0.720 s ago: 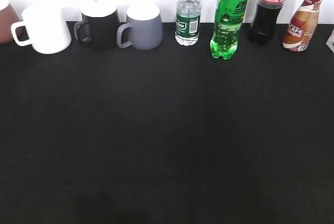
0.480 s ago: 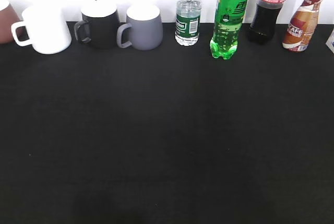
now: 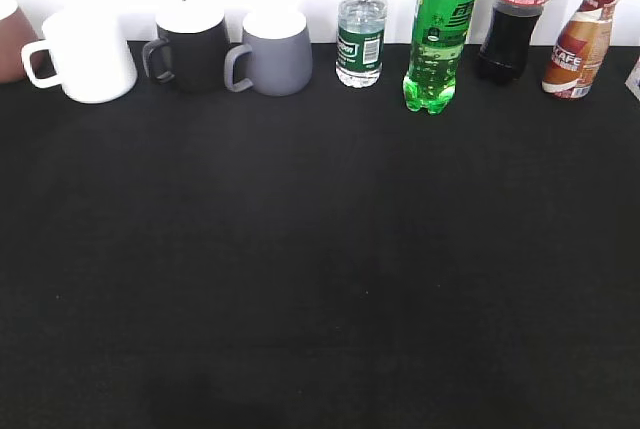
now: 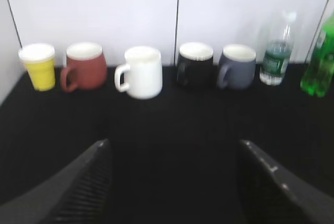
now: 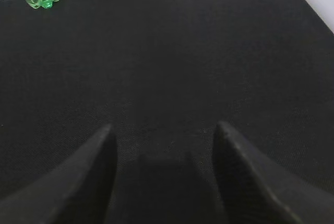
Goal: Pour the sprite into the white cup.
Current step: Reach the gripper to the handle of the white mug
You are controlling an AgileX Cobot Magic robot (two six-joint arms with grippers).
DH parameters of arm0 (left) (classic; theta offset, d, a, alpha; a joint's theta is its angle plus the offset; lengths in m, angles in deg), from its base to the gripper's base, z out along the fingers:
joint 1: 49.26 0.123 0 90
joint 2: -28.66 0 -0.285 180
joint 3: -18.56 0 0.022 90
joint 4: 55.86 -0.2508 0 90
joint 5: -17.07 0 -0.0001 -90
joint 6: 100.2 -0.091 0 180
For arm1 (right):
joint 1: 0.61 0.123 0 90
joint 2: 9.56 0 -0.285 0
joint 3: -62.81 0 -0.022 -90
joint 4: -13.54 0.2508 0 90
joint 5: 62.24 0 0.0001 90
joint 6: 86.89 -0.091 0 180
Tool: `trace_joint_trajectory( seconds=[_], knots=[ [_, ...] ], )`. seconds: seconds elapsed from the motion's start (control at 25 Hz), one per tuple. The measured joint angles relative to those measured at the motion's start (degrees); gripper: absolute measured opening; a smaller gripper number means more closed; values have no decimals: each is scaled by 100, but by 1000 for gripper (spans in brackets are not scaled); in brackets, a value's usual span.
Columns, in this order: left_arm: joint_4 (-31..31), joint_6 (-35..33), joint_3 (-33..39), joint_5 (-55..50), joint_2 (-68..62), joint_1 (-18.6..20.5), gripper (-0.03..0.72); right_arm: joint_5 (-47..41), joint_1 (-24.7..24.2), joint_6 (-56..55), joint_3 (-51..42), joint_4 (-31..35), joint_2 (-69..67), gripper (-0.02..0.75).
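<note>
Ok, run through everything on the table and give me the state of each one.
sprite: upright, not held
white cup: upright, handle left
black mug: upright
grey mug: upright
water bottle: upright
cola bottle: upright
coffee bottle: upright
left gripper: open, empty
right gripper: open, empty

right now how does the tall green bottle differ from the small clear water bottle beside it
The tall translucent bright-green plastic bottle rises out of the exterior view's top edge; the small clear plastic water bottle is shorter, its cap in view. The green bottle is tinted throughout; the water bottle is colourless with a dark-green label. The green bottle stands slightly nearer the camera. Both stand upright, untouched, on the black table.
</note>
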State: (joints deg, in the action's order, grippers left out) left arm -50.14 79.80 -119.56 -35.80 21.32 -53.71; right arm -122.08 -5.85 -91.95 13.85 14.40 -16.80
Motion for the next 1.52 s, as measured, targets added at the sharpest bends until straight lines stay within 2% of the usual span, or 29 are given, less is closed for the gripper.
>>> trace_joint_trajectory(
  seconds=[0.28, 0.36, 0.52, 0.6, 0.76, 0.92, 1.0, 1.16, 1.24, 1.32, 1.36, 1.4, 1.52],
  knots=[
    [0, 0, 0, 351, 0, 0, 561, 0, 5, 0, 0, 11, 0, 439],
    [-118, 0, 45, 805, 0, 0, 561, 0, 5, 0, 0, 29, 0, 439],
    [-367, 0, 877, 3176, -863, 0, 561, 0, 5, 0, 0, 34, 0, 439],
    [-374, 0, 940, 4317, -1563, 0, 561, 0, 5, 0, 0, 34, 0, 439],
    [-229, 0, 942, 4611, -2461, 0, 543, 0, 5, 0, 0, 34, 0, 439],
    [-153, 0, 942, 5712, -4114, 0, 510, 0, 5, 0, 0, 39, 0, 439],
    [-158, 0, 954, 6763, -5507, 0, 485, 0, 5, 0, 0, 44, 0, 439],
    [-255, 0, 959, 9996, -7840, 0, 470, 0, 5, 7, 0, 50, 0, 439],
    [-287, 0, 959, 11179, -8913, 0, 470, 227, 5, 770, 87, 452, 0, 439],
    [-330, 0, 959, 12003, -9497, 0, 470, 1590, 5, 1684, 188, 1252, 0, 439],
    [-306, 0, 959, 12123, -9602, 6, 470, 2262, 5, 1791, 188, 1631, -79, 439],
    [-292, 0, 963, 12179, -9669, 59, 467, 2541, 5, 1880, 188, 1955, -284, 439],
    [-295, 0, 857, 12208, -10174, 335, 438, 2625, 5, 2334, 188, 2577, -883, 439]
  ],
)
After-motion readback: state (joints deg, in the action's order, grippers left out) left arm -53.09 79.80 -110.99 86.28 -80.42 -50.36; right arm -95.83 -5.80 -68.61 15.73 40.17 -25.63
